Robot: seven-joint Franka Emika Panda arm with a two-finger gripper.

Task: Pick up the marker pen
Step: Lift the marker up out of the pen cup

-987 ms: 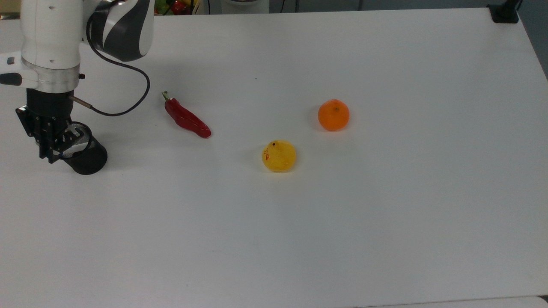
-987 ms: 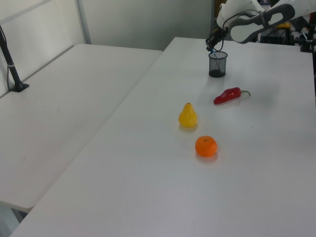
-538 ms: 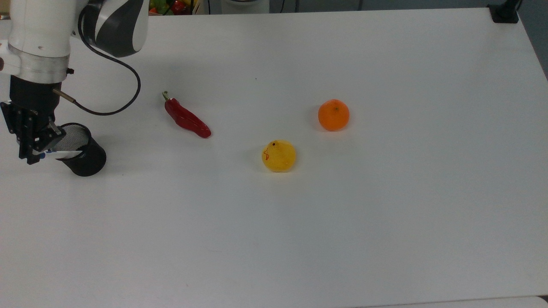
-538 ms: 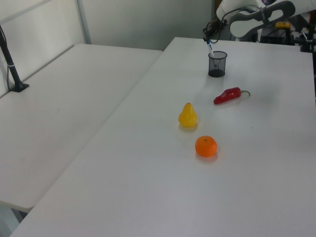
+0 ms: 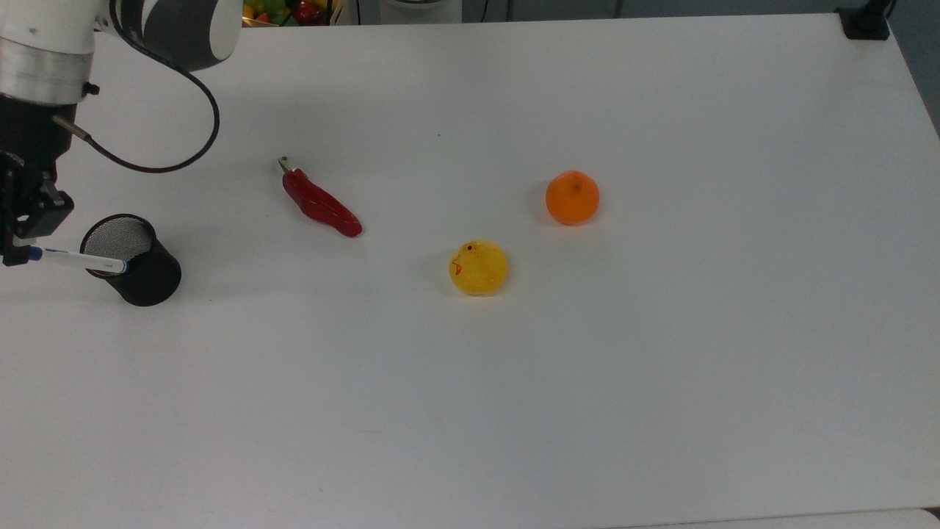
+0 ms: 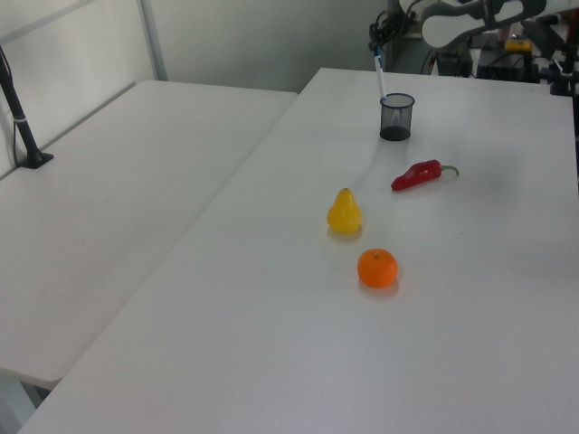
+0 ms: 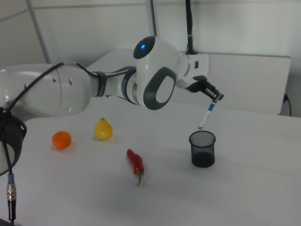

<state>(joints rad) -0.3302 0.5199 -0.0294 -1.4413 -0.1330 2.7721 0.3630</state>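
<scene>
We see the gripper (image 7: 215, 98) with its jaws clamped on the upper end of the marker pen (image 7: 206, 114), which hangs tilted in the air, its lower tip just above the black mesh cup (image 7: 202, 149). On the white table (image 5: 587, 367), well apart from the cup, lie a red chilli (image 5: 320, 206), a yellow pear (image 5: 478, 267) and an orange (image 5: 572, 197).
</scene>
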